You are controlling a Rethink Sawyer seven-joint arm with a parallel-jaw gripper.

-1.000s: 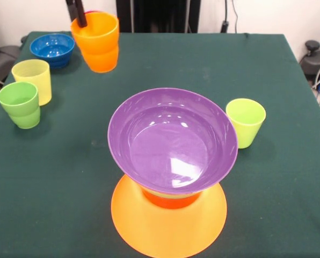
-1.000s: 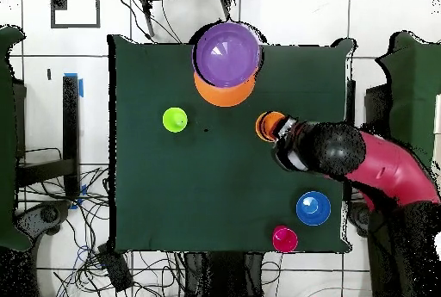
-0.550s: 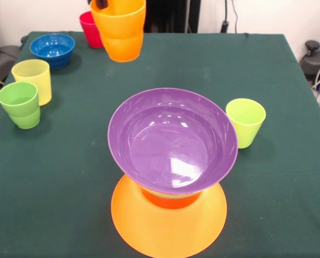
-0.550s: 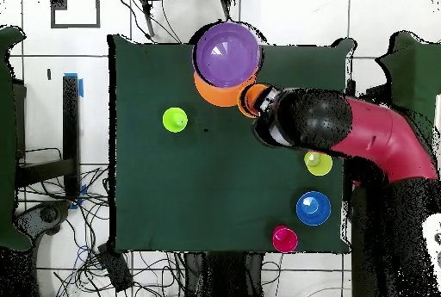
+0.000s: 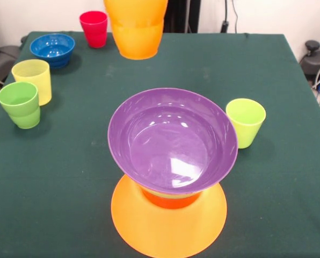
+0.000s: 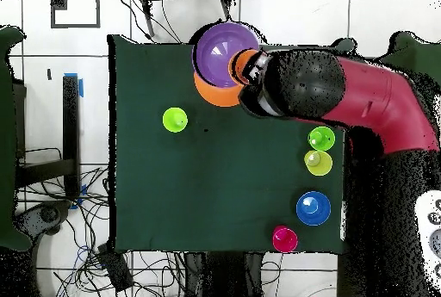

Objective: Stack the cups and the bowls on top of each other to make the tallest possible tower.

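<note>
The tower stands at the table's front: a wide orange bowl [image 5: 168, 226] upside down as base, a red-orange bowl [image 5: 169, 200] on it, and a purple bowl [image 5: 172, 142] upright on top. An orange cup [image 5: 136, 27] hangs in the air behind the tower, its rim cut off by the picture's top. From overhead, the orange cup [image 6: 242, 66] sits over the purple bowl's [image 6: 220, 51] rim, held by my gripper [image 6: 254, 75], which is hidden under the red and black arm [image 6: 344, 108]. A lime green cup [image 5: 246, 121] stands right of the tower.
At the left edge stand a green cup [image 5: 20, 104] and a pale yellow cup [image 5: 33, 79]. A blue bowl [image 5: 52, 49] and a red cup [image 5: 94, 28] sit at the far left corner. The table is covered in dark green cloth [image 5: 68, 177].
The orange cup has been carried up and across from the far left toward the tower, uncovering the red cup. From overhead, the arm has swung over the table to the purple bowl.
</note>
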